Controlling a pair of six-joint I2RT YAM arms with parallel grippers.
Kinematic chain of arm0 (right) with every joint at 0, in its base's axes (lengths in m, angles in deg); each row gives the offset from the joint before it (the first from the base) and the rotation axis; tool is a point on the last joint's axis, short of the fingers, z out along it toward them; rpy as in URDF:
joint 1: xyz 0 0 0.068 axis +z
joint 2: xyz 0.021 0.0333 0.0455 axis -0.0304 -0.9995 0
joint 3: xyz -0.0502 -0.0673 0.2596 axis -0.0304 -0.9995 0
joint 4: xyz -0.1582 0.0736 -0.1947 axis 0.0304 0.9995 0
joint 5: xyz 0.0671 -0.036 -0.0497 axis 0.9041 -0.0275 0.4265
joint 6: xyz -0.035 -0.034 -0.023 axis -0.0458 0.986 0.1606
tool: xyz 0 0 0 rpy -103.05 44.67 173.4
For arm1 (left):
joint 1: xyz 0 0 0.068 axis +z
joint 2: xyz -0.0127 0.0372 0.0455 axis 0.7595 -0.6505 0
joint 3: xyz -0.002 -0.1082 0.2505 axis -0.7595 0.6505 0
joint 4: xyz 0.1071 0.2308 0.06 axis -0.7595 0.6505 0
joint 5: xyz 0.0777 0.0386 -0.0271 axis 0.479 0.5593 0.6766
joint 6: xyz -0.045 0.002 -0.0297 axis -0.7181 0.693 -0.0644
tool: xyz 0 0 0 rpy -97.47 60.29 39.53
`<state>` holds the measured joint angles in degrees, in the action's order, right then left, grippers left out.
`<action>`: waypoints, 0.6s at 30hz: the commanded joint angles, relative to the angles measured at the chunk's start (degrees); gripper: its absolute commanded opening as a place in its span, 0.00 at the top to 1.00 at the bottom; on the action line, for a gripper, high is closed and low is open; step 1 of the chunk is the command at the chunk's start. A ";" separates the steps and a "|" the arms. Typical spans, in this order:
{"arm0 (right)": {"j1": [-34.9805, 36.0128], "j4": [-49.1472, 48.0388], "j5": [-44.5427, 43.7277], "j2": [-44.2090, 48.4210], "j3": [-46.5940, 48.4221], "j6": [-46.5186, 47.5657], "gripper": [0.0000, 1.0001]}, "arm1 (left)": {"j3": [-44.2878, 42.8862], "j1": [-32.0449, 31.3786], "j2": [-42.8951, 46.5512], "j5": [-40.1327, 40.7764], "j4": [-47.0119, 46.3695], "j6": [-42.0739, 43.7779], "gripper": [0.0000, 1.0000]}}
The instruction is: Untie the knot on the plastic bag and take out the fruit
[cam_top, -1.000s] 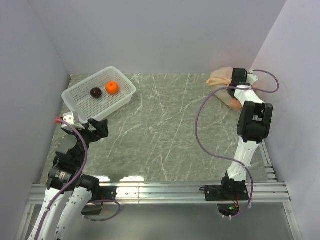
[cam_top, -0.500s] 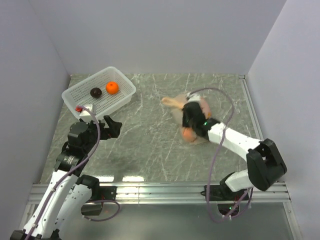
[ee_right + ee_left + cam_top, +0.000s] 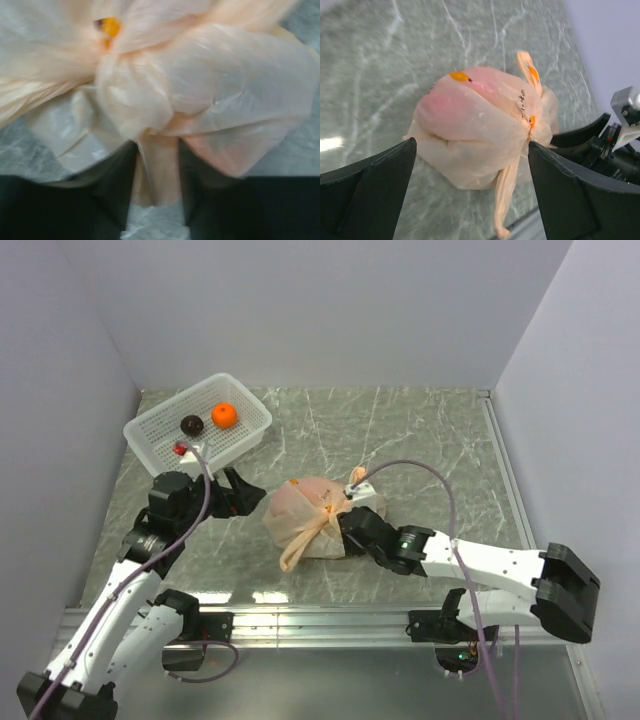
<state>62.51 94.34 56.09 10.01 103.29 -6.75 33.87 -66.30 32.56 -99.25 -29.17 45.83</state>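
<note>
The peach plastic bag (image 3: 303,518) lies tied near the table's front middle. Its knot (image 3: 328,508) faces right, with one ear up and one long tail trailing toward the front. In the left wrist view the knot (image 3: 532,122) sits at the right of the bag (image 3: 470,130). The fruit shows only as a pinkish blur (image 3: 445,100) through the plastic. My right gripper (image 3: 345,527) is at the knot side; in its own view the right gripper (image 3: 157,160) has its jaws parted with a fold of the bag (image 3: 200,90) lying between them. My left gripper (image 3: 246,496) stands open just left of the bag.
A white mesh basket (image 3: 160,436) stands at the back left with an orange tangerine (image 3: 224,416) and a dark brown round fruit (image 3: 192,425) in it. Grey walls close in the left, back and right sides. The right arm lies low along the table's front right.
The right arm has swept the bag from the far right corner to the front middle, and its jaws have parted. The left arm has reached forward toward the bag.
</note>
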 commanded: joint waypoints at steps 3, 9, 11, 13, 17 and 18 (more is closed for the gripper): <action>-0.31 4.63 -7.53 8.65 -2.81 -11.67 0.36 | -1.94 -8.13 -6.08 -0.78 -5.13 -5.66 0.01; -0.48 -1.26 -7.34 12.81 -2.29 -5.96 0.32 | -7.73 -20.18 -14.86 12.65 -5.32 -4.88 0.01; -0.57 -2.32 -6.56 11.76 -0.97 -3.24 0.30 | -9.67 -22.39 -19.17 14.08 -4.09 -4.00 0.01; -0.57 -2.93 -6.20 9.56 -0.27 -2.00 0.29 | -11.87 -26.17 -23.28 19.96 -3.48 -3.56 0.01; -1.36 -7.49 -4.36 6.39 -1.66 -1.38 0.29 | -14.86 -31.36 -29.63 26.11 -0.85 -2.51 0.02; -2.32 -8.38 -3.31 5.52 -2.02 -1.64 0.29 | -15.65 -32.85 -30.86 27.17 -0.40 -2.42 0.04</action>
<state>61.68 91.43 52.05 16.96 100.64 -9.44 21.24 -96.03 4.54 -79.57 -31.43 42.00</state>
